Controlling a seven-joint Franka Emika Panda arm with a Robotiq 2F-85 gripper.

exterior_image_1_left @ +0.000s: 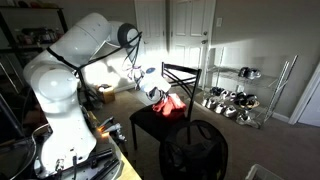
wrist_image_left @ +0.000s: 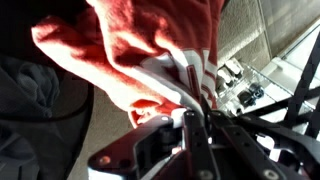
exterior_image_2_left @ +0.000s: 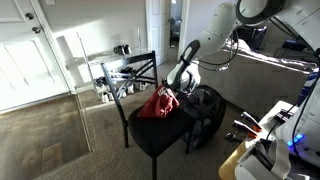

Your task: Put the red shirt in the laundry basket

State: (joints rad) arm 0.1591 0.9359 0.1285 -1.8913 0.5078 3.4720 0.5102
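Note:
The red shirt (exterior_image_2_left: 160, 103) with white stripes is held by my gripper (exterior_image_2_left: 176, 88), its lower part still resting on the black chair seat (exterior_image_2_left: 150, 135). In an exterior view the shirt (exterior_image_1_left: 170, 103) shows red beside the gripper (exterior_image_1_left: 155, 93). In the wrist view the shirt (wrist_image_left: 150, 50) fills the upper frame and its fabric is pinched between the closed fingers (wrist_image_left: 198, 118). The dark mesh laundry basket (exterior_image_2_left: 207, 112) stands on the floor next to the chair; it also shows in an exterior view (exterior_image_1_left: 193, 150), near the camera.
The chair's black backrest (exterior_image_1_left: 180, 75) rises behind the shirt. A wire shoe rack (exterior_image_1_left: 240, 100) stands against the wall. A white panelled door (exterior_image_2_left: 40, 60) and carpeted floor lie beyond the chair. A cluttered table (exterior_image_2_left: 270, 140) is near the robot base.

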